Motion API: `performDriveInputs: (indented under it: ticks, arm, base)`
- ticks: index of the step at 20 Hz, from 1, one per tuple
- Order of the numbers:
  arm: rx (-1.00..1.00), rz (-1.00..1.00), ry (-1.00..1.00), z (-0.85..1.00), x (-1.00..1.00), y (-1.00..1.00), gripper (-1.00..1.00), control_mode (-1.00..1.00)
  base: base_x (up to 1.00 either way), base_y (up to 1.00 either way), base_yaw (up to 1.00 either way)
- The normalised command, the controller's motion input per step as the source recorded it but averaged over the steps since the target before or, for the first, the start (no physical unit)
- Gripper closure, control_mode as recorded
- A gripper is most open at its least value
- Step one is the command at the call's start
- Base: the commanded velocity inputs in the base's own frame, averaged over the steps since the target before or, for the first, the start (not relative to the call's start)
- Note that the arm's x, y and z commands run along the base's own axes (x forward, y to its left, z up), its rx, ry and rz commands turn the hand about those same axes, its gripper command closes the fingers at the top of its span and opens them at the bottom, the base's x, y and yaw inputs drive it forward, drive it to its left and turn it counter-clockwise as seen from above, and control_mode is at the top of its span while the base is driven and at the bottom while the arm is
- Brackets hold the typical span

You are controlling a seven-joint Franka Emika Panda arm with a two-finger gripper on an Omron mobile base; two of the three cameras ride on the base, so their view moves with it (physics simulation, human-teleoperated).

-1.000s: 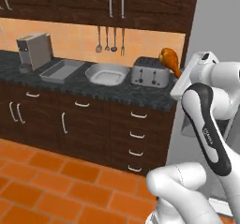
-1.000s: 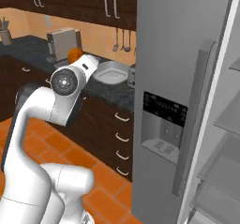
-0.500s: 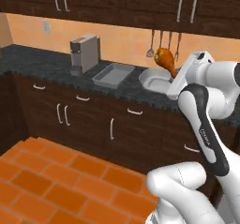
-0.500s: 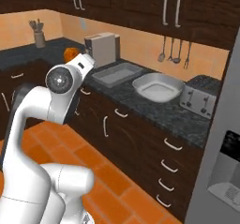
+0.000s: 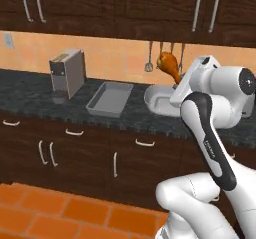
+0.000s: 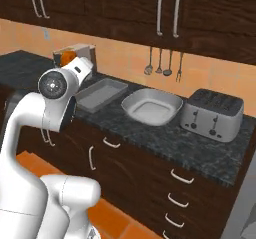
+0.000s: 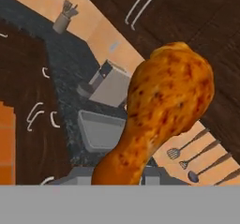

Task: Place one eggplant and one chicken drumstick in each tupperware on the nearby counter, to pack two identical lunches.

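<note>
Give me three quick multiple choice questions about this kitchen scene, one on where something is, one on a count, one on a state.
1. The silver four-slot toaster stands:
A. right of the white rounded-square dish
B. inside the grey rectangular tray
C. on the floor

2. Utensils hanging on the wall:
A. one
B. four
C. six

3. The end effector is:
A. open and empty
B. shut on the orange-brown glazed chicken drumstick
C. holding a spoon

Answers: 1 A, right base view shows it beside the dish; 2 B, four hang there; 3 B, the drumstick rises from it.
</note>
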Motion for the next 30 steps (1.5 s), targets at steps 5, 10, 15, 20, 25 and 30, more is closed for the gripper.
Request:
performDriveInputs:
  ticks: [5, 10, 15, 20, 25, 30]
  arm:
    - [0.0, 0.0, 0.0, 0.0, 0.0, 0.0, 1.0, 1.0]
    - [0.0, 0.0, 0.0, 0.0, 0.0, 0.0, 1.0, 1.0]
    - [0.0, 0.0, 0.0, 0.0, 0.0, 0.0, 1.0, 1.0]
    - [0.0, 0.0, 0.0, 0.0, 0.0, 0.0, 1.0, 1.0]
    - [0.0, 0.0, 0.0, 0.0, 0.0, 0.0, 1.0, 1.0]
    - [-0.05, -0.45, -0.31, -0.67, -0.13, 0.1, 1.0, -1.0]
  base:
    - [0.68, 0.15, -0.62]
    - [0.39, 0.52, -0.71]
    - [0.31, 0.78, -0.73]
    - [0.64, 0.93, -0.65]
    - [0.6, 0.92, -0.61]
    - [0.0, 0.0, 0.0]
